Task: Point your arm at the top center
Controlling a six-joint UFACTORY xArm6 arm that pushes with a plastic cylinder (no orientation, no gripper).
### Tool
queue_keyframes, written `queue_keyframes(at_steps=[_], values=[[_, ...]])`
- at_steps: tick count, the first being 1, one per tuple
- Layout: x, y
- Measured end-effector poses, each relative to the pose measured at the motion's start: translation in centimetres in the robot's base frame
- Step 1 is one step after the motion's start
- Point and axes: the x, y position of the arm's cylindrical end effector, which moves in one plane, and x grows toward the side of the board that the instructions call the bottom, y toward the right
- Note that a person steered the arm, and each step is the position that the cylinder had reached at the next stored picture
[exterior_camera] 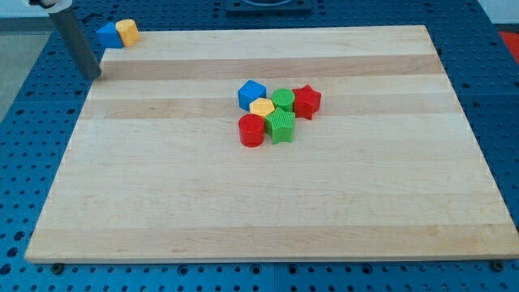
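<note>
My tip (94, 76) is at the board's top left edge, at the end of the dark rod. A blue triangular block (109, 35) and a yellow block (127, 32) sit touching at the top left corner, just above and right of my tip. Near the board's middle is a tight cluster: a blue cube block (251, 94), a yellow hexagon block (262, 107), a green round block (283, 99), a red star block (306, 100), a red cylinder (251, 130) and a green star block (280, 126). My tip touches no block.
The wooden board (243, 203) lies on a blue perforated table (495, 97). A dark fixture (268, 6) stands beyond the board's top edge at its centre.
</note>
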Motion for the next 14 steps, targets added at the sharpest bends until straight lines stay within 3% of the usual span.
queue_keyframes(at_steps=[1, 3, 5, 9, 10, 11, 14], values=[[-2.2, 0.8], [-5.4, 7.9], [-11.5, 8.6], [-10.8, 13.4], [-11.3, 18.9], [-11.5, 20.1], [-11.3, 19.6]])
